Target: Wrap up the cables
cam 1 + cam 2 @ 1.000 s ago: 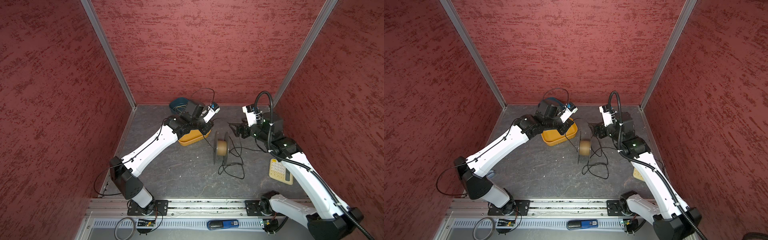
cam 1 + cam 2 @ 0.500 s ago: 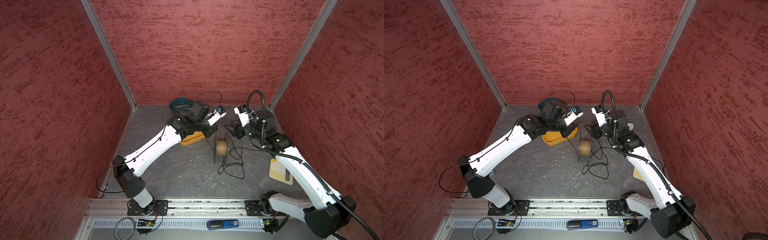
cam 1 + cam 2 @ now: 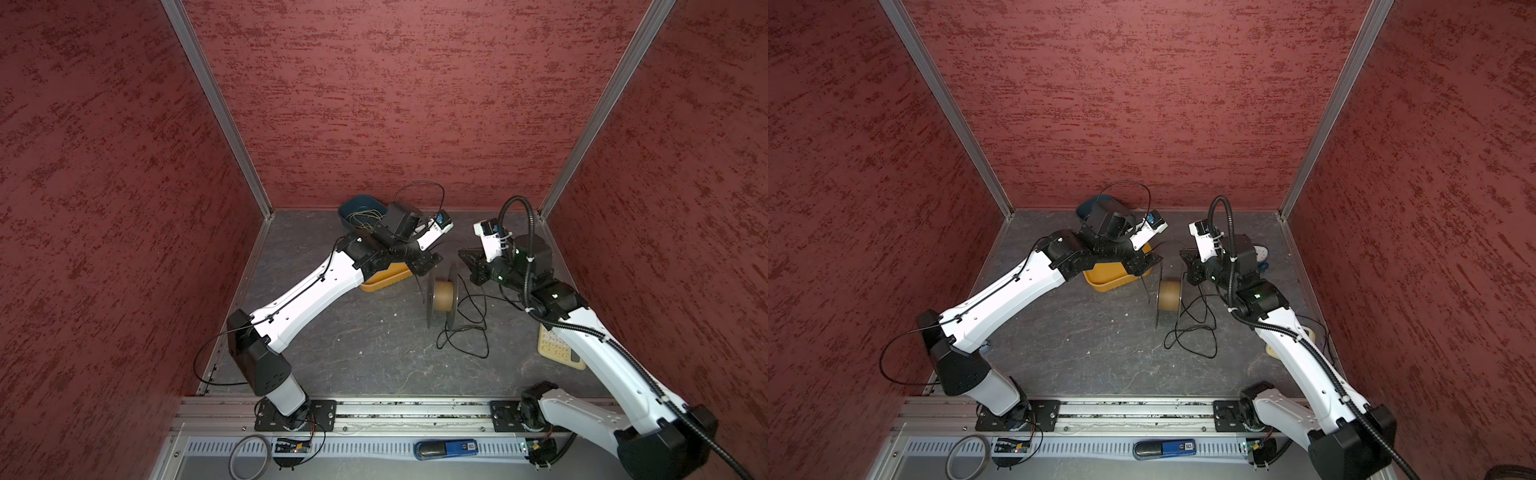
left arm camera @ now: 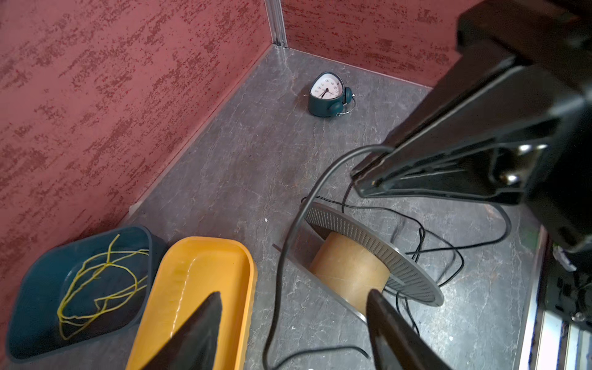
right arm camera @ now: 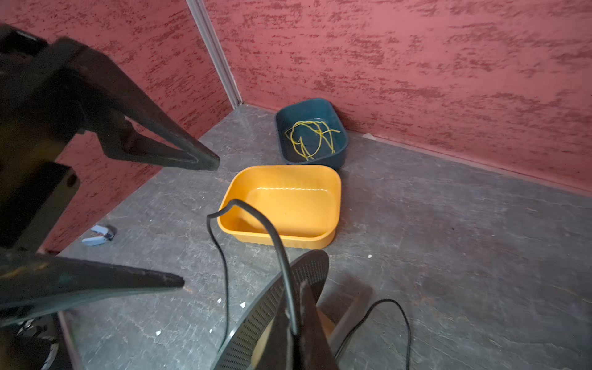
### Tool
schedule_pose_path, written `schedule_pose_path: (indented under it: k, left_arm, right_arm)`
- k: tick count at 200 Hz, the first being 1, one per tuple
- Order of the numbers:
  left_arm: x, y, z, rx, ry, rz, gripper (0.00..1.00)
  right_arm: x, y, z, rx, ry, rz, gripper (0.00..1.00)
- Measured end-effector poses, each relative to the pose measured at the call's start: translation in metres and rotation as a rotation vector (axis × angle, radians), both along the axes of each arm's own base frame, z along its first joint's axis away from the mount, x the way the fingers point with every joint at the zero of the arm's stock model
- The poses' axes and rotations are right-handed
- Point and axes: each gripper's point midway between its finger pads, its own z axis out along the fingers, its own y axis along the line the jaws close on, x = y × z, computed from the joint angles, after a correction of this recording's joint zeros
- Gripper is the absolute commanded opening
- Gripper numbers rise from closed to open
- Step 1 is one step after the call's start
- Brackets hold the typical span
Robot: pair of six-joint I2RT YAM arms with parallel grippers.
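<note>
Pinched in the closed right gripper: one black cable, drooping below it past one spool into loose loops on the worktop. Left gripper wide open, gripping nothing, cable hanging just ahead. Beside it: one yellow tray, one blue tray.

The reel stands on its rims in the middle of the bench. The cable lies in loose loops on the bench to the right of the reel and before it. Left of and behind the reel sits a tray, and just behind that, against the back wall, a tub with a wire in it. A clock lies near the far right corner, and a calculator by the right wall
</note>
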Motion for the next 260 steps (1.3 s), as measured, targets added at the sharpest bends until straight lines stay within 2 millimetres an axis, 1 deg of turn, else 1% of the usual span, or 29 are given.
schedule_pose_path:
  k: [20, 43, 59, 76, 96, 112, 122, 134, 146, 163, 179, 203, 223, 260]
  left_arm:
    - [-0.001, 0.009, -0.006, -0.023, 0.026, 0.039, 0.78]
    - [-0.010, 0.023, -0.006, -0.070, 0.060, 0.084, 0.77]
    - [-0.019, 0.029, -0.006, -0.119, 0.086, 0.110, 0.73]
    - [-0.029, 0.031, -0.016, -0.165, 0.129, 0.138, 0.68]
    - [-0.036, 0.028, -0.042, -0.186, 0.201, 0.178, 0.66]
    - [-0.041, 0.025, -0.066, -0.179, 0.260, 0.214, 0.65]
    - [-0.044, 0.024, -0.076, -0.177, 0.286, 0.241, 0.65]
    - [-0.046, 0.020, -0.082, -0.181, 0.305, 0.263, 0.65]
    - [-0.048, 0.012, -0.082, -0.197, 0.306, 0.279, 0.65]
    - [-0.050, 0.001, -0.086, -0.207, 0.308, 0.300, 0.63]
    - [-0.051, -0.009, -0.095, -0.199, 0.317, 0.320, 0.60]
    - [-0.048, -0.022, -0.110, -0.168, 0.332, 0.357, 0.53]
    - [-0.041, -0.026, -0.118, -0.139, 0.332, 0.398, 0.47]
    - [-0.030, -0.026, -0.133, -0.096, 0.336, 0.458, 0.21]
  right_arm:
    - [-0.002, -0.012, 0.013, 0.036, -0.045, -0.069, 0.00]
    - [-0.002, -0.030, 0.029, 0.087, -0.090, -0.159, 0.00]
    - [-0.001, -0.043, 0.039, 0.114, -0.114, -0.229, 0.00]
    - [0.001, -0.056, 0.044, 0.130, -0.129, -0.302, 0.00]
    - [0.004, -0.069, 0.040, 0.130, -0.128, -0.381, 0.00]
    - [0.006, -0.077, 0.028, 0.121, -0.118, -0.423, 0.00]
    - [0.006, -0.079, 0.019, 0.111, -0.105, -0.439, 0.00]
    - [0.007, -0.082, 0.011, 0.099, -0.094, -0.456, 0.00]
    - [0.007, -0.086, 0.007, 0.093, -0.090, -0.475, 0.00]
    - [0.007, -0.090, 0.009, 0.094, -0.096, -0.497, 0.00]
    - [0.007, -0.092, 0.011, 0.100, -0.101, -0.511, 0.00]
    - [0.007, -0.096, 0.011, 0.099, -0.103, -0.530, 0.00]
    - [0.006, -0.099, 0.012, 0.099, -0.108, -0.543, 0.00]
    - [0.003, -0.104, 0.013, 0.100, -0.121, -0.569, 0.00]
